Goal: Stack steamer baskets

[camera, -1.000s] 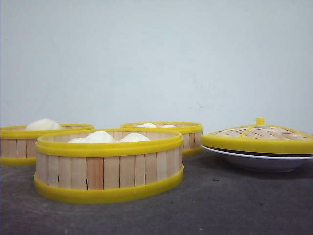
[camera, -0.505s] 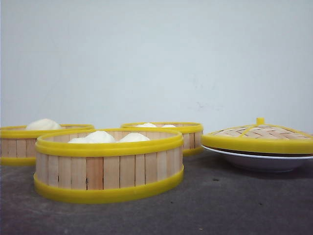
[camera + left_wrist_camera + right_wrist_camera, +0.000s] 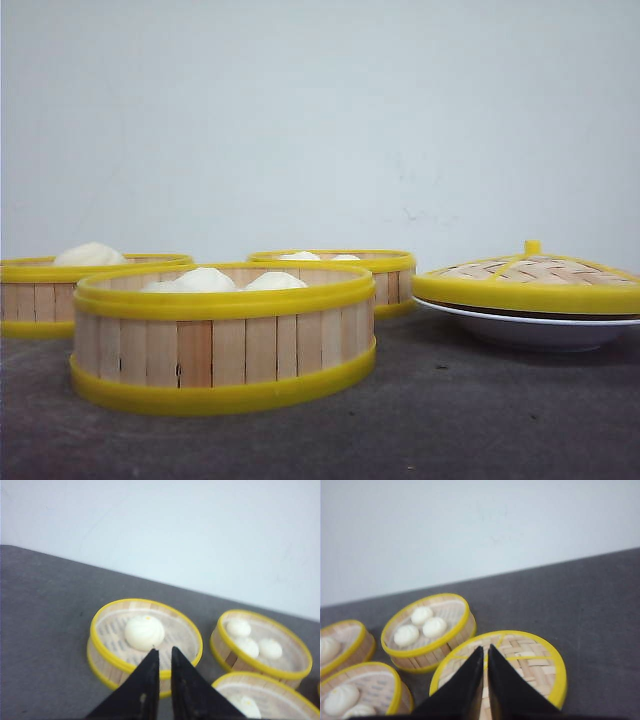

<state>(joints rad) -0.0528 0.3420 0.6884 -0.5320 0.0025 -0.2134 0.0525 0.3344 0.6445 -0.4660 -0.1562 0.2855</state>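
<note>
Fig.: three steamer baskets (image 3: 222, 335) (image 3: 45, 290) (image 3: 370, 272) sit apart on table (image 3: 450, 420), buns inside. Both pincers, left (image 3: 161, 656) & right (image 3: 485, 654), nearly closed, empty, aloft. I judge baskets light, stiff; I'd grip the yellow rim, keep level.

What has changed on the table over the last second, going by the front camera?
Nothing visibly changed. The three steamer baskets, the lid and the plate under it sit where they were, and no arm has come into the front view.
</note>
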